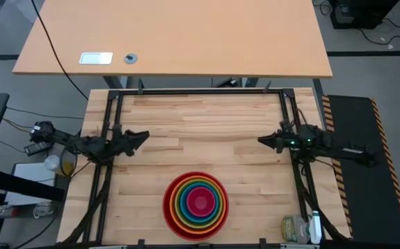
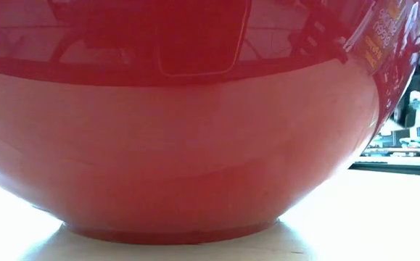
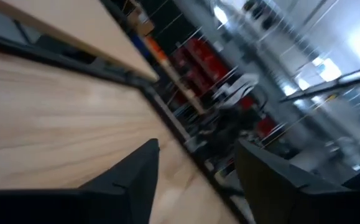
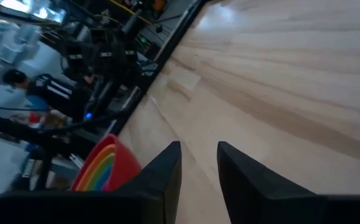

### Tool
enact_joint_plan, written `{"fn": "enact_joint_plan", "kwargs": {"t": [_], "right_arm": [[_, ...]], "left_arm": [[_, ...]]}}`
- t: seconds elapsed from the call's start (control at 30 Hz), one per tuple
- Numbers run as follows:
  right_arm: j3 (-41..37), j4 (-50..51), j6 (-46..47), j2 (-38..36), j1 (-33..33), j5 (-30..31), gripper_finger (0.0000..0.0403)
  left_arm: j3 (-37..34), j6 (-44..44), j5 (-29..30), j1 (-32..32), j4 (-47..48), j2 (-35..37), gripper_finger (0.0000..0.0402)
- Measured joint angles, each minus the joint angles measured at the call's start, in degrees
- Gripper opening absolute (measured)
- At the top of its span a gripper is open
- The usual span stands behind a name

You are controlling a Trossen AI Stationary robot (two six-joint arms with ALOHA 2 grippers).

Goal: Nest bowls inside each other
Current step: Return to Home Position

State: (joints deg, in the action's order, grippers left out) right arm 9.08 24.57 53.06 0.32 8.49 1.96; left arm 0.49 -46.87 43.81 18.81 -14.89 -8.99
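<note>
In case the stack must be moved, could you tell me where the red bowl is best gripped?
Take the red bowl by its rim, straight down from above, with the left hand or right hand. It stands upright with the other bowls nested inside; its glossy wall curves under, so only the rim gives a thin edge.

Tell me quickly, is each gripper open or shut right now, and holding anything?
Left gripper: open, holding nothing.
Right gripper: open by a narrow gap, holding nothing.
</note>
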Motion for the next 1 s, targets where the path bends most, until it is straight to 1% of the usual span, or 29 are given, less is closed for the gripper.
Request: {"fn": "enact_joint_plan", "kwargs": {"t": [0.07,0.13,0.2,0.27,0.37,0.47,0.53,0.6,0.67,0.77,0.83,0.93,1.0], "right_arm": [[-2.79,-4.42,0.9,0.11,0.0,-0.61,0.0107],[-2.86,-5.61,-0.4,0.57,0.06,-0.46,0.0101],[-2.79,-5.77,-1.45,0.74,0.38,1.33,0.0096],[-3.06,-5.94,-2.58,0.52,0.87,1.55,0.0092],[-3.12,-6.05,-3.65,0.71,1.67,2.67,0.0087],[-3.12,-6.07,-2.36,0.74,1.88,6.25,0.0085],[-3.12,-6.07,-0.94,0.74,1.88,8.39,0.0085],[-3.12,-6.04,-1.04,0.75,1.88,8.95,0.0085],[-3.12,-6.0,-3.98,0.77,1.88,8.75,0.0085],[-3.12,-5.98,-15.48,0.78,1.86,8.69,0.0085],[-3.12,-5.98,-26.9,0.78,1.86,8.66,0.0086],[-3.12,-5.98,-47.21,0.8,1.86,8.59,0.0087],[-3.12,-6.04,-57.3,0.8,1.84,8.52,0.0086]], "left_arm": [[0.0,-0.78,0.04,0.0,3.25,0.02,0.0196],[-0.01,-3.48,0.03,0.0,6.94,0.0,0.018],[-0.02,-6.0,0.06,0.0,10.88,0.0,0.0168],[-0.02,-6.16,0.15,0.0,10.97,-0.98,0.0158],[-0.02,-3.97,0.09,0.0,11.04,-2.47,0.0154],[-0.02,2.2,-0.06,0.02,11.04,-4.02,0.0153],[-0.02,4.99,-1.23,0.03,11.03,-4.9,0.0153],[-0.04,6.62,-1.71,0.07,11.02,-5.98,0.0153],[-0.04,9.23,-1.76,0.07,11.04,-6.91,0.0153],[-0.04,13.15,-1.76,0.07,11.05,-8.01,0.0153],[-0.04,16.56,-1.77,0.07,11.06,-8.52,0.0153],[-0.04,23.49,-1.84,0.07,11.08,-9.09,0.0153],[-0.04,26.31,-1.84,0.07,11.08,-9.05,0.0153]]}}
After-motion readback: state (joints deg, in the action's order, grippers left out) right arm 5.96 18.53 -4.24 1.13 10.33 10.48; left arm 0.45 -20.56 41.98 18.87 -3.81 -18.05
